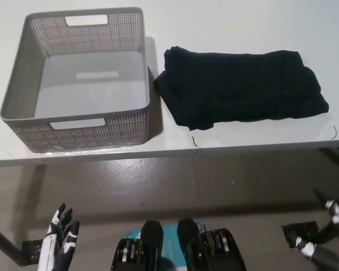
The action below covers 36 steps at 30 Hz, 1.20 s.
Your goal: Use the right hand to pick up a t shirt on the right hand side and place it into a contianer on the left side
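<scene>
At lower left you see the white left hand, fingers spread, holding nothing. On the table sit one grey perforated basket, then one black folded t-shirt just beside it. Your right hand shows too little to judge.

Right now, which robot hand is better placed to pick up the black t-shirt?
The right robot hand. It is low at the right, on the same side as the t-shirt. The left robot hand rests below the basket.
</scene>
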Motion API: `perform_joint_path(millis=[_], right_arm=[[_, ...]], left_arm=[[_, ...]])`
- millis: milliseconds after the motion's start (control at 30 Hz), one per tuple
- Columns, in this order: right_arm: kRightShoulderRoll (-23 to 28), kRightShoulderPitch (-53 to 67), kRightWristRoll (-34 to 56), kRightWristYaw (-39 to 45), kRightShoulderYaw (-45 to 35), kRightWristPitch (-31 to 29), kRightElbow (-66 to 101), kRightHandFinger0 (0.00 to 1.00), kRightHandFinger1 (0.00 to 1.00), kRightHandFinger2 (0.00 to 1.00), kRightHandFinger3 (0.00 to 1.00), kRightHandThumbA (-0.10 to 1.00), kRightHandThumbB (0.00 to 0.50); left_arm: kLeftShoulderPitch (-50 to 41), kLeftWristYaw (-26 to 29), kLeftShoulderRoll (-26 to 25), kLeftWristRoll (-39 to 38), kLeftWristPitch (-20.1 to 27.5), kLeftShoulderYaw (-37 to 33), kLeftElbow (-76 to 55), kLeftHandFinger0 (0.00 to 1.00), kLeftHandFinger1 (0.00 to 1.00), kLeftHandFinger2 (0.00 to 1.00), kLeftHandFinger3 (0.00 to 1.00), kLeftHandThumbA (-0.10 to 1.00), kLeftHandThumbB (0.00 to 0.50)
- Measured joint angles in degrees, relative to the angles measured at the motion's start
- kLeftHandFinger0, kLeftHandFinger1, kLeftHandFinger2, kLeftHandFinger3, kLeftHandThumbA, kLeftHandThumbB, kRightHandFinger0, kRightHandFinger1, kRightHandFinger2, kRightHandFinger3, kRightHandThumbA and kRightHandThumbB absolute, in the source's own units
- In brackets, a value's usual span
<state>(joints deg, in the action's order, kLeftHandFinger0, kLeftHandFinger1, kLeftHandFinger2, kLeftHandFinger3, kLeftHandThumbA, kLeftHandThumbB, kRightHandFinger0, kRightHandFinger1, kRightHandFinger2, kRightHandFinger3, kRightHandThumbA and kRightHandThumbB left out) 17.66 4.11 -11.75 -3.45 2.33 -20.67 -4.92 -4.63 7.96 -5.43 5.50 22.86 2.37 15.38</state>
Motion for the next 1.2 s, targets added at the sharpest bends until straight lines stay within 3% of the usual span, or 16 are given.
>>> perform_joint_path(millis=[33,100,200,233,300,433,533,600,667,733,900,1033,1100,1200], right_arm=[[0.3,-0.5,-1.0,0.0,-0.6,0.6,2.4,1.00,1.00,1.00,1.00,0.98,0.324],[1.2,-2.2,-3.2,0.0,-1.7,1.9,6.8,1.00,1.00,1.00,1.00,0.94,0.392],[2.8,-6.9,-6.7,0.5,-2.6,4.8,12.0,1.00,1.00,1.00,1.00,0.91,0.444],[3.3,-8.9,-8.1,0.9,-2.8,6.2,13.3,1.00,1.00,1.00,1.00,0.83,0.469],[4.1,-12.8,-10.3,1.8,-2.8,8.8,15.2,1.00,1.00,1.00,1.00,0.79,0.499],[4.8,-21.7,-15.0,3.7,-2.2,13.4,15.7,1.00,1.00,1.00,1.00,0.86,0.500],[5.4,-28.6,-18.6,5.5,-0.3,16.5,15.3,1.00,1.00,1.00,1.00,0.84,0.500],[5.9,-31.8,-20.8,6.8,1.0,18.6,15.2,1.00,1.00,1.00,1.00,0.85,0.500],[6.1,-34.7,-22.9,8.4,2.7,20.9,14.5,1.00,1.00,1.00,1.00,0.91,0.500],[6.1,-35.7,-24.0,9.4,3.9,22.1,14.0,1.00,1.00,1.00,1.00,0.95,0.500],[5.4,-34.9,-27.1,12.0,7.6,25.9,9.7,1.00,1.00,1.00,1.00,1.00,0.500],[5.1,-35.2,-29.0,13.7,10.6,28.3,6.3,1.00,1.00,1.00,1.00,1.00,0.500],[4.9,-36.0,-30.0,14.3,12.4,29.0,3.5,1.00,1.00,1.00,1.00,1.00,0.500],[4.3,-38.2,-31.2,15.3,14.9,29.9,-0.7,1.00,1.00,1.00,1.00,1.00,0.500]], left_arm=[[0.0,0.0,0.0,0.0,0.0,0.0,0.0,0.98,0.97,0.98,1.00,0.85,0.294],[0.0,0.0,0.0,0.0,0.2,-0.1,0.0,0.98,0.98,0.99,1.00,0.84,0.264],[0.0,0.0,-0.2,0.1,0.3,-0.2,0.0,0.97,0.96,0.97,1.00,0.82,0.270],[0.0,0.0,-0.3,0.1,0.4,-0.3,0.0,0.97,0.96,0.97,1.00,0.82,0.281],[0.1,0.0,-0.4,0.1,0.5,-0.4,0.0,0.97,0.96,0.97,1.00,0.81,0.279],[0.2,0.1,-0.5,0.1,0.6,-0.5,0.1,0.96,0.95,0.96,1.00,0.80,0.286],[0.6,0.1,-0.5,0.1,0.7,-0.6,0.1,0.96,0.96,0.96,1.00,0.80,0.290],[1.0,0.1,-0.5,0.1,1.0,-0.9,0.1,0.96,0.95,0.97,1.00,0.79,0.264],[1.4,0.3,-0.7,0.1,1.2,-1.2,0.2,0.97,0.96,0.98,1.00,0.82,0.282],[1.7,0.4,-0.7,0.1,1.3,-1.5,0.2,0.97,0.95,0.97,1.00,0.80,0.264],[2.0,0.6,-1.1,0.0,1.6,-1.9,0.2,0.96,0.92,0.95,1.00,0.81,0.294],[2.1,0.6,-1.6,0.0,1.6,-2.1,0.2,0.99,0.96,0.98,1.00,0.81,0.293],[2.1,0.6,-1.7,0.0,1.6,-2.1,0.2,0.96,0.95,0.97,1.00,0.79,0.273],[2.1,0.6,-1.7,0.0,1.6,-2.1,0.2,0.95,0.93,0.96,1.00,0.79,0.288]])
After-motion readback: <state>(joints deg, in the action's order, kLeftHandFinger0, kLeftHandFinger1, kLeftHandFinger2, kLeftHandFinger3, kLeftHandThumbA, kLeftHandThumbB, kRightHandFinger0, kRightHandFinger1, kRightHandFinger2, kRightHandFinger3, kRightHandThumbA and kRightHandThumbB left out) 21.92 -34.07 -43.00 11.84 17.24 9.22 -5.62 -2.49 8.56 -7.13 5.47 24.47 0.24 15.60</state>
